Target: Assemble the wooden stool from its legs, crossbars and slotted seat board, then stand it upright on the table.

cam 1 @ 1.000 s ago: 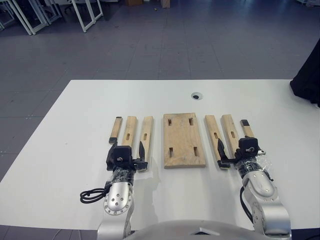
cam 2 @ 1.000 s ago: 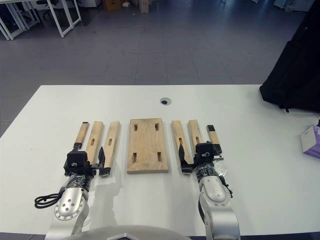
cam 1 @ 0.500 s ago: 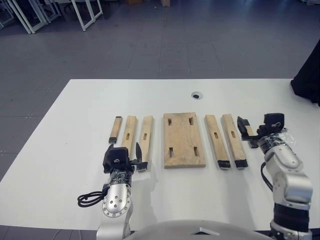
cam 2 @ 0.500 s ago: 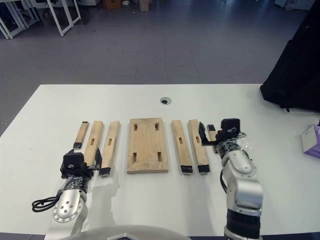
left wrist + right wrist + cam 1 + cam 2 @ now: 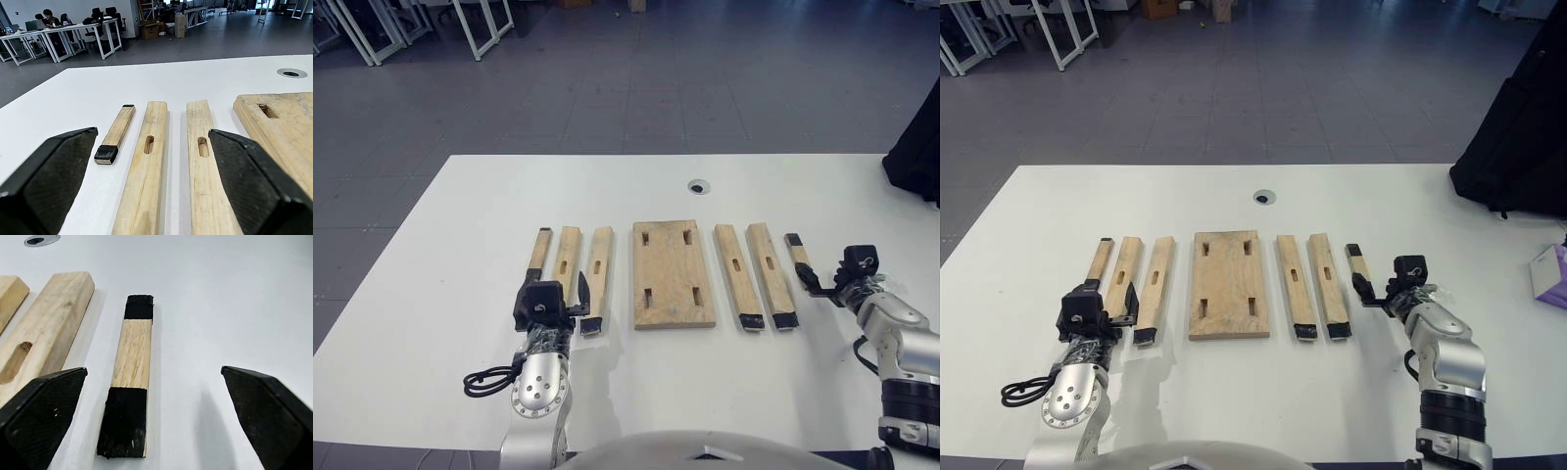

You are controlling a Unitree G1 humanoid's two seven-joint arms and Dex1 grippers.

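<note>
Black cable (image 5: 485,382): coiled above the white surface (image 5: 460,245), attached to the left arm.
Left gripper (image 5: 152,134): low over the surface at the near ends of the left-hand pieces; jaws wide apart, clamped on nothing, with the two left legs running away between them.
Right gripper (image 5: 154,371): low over the surface near its right side; jaws wide apart, holding nothing, the near black end of the right crossbar lying between them and touching neither.
Left pair of slotted pale wooden legs (image 5: 582,262): flat, side by side, just left of the seat board, each with one oblong slot.
Right pair of slotted pale wooden legs (image 5: 752,269): flat, side by side, just right of the seat board, their near ends black.
Rectangular pale wooden seat board (image 5: 674,274): flat in the middle of the row, four small slots facing up, apart from the legs on both sides.
Short left wooden crossbar with black ends (image 5: 539,253): flat, outermost on the left, beside the left legs.
Short right wooden crossbar with black ends (image 5: 132,360): flat, outermost on the right, beside the right legs.
Round cable hole (image 5: 698,186): in the surface beyond the seat board.
Black bag (image 5: 1518,137): past the surface's far right corner.
Grey tiled floor (image 5: 607,88): beyond the surface.
</note>
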